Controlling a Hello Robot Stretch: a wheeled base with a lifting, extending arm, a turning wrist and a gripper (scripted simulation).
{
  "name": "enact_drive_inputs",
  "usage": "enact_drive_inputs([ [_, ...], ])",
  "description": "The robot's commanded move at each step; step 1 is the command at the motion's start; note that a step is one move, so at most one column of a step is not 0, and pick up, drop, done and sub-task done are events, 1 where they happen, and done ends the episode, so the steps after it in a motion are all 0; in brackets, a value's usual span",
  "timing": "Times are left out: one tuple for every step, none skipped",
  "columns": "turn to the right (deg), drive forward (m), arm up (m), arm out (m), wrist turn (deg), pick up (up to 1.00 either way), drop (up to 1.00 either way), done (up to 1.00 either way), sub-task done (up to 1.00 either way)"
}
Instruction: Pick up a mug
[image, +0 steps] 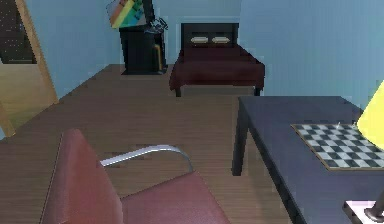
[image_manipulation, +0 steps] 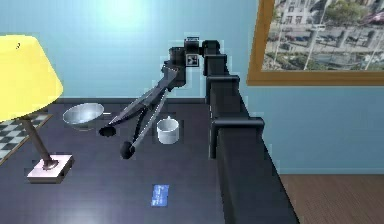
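A small white mug (image_manipulation: 168, 130) stands on the dark table (image_manipulation: 120, 200), near its far edge. My gripper (image_manipulation: 117, 141) reaches down to the left from the arm's (image_manipulation: 235, 130) far end, and its thin fingers (image_manipulation: 145, 112) slant across the tabletop. The fingertips end just left of the mug and in front of a grey metal bowl (image_manipulation: 85, 115). I cannot tell whether the gripper holds anything, nor whether it touches the mug.
A lamp with a yellow shade (image_manipulation: 25, 70) stands on the table at the left, next to a chessboard (image: 340, 143). A small blue card (image_manipulation: 158, 194) lies near the front. A framed picture is on the wall behind. A red chair (image: 110, 185) and a bed (image: 215, 68) are ahead.
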Motion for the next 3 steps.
enact_drive_inputs([
  [0.0, 0.00, 0.00, 0.00, 45.0, 0.00, 0.00, 0.00, 0.00],
  [0.0, 0.00, 0.00, 0.00, 45.0, 0.00, 0.00, 0.00, 0.00],
  [0.0, 0.00, 0.00, 0.00, 27.0, 0.00, 0.00, 0.00, 0.00],
])
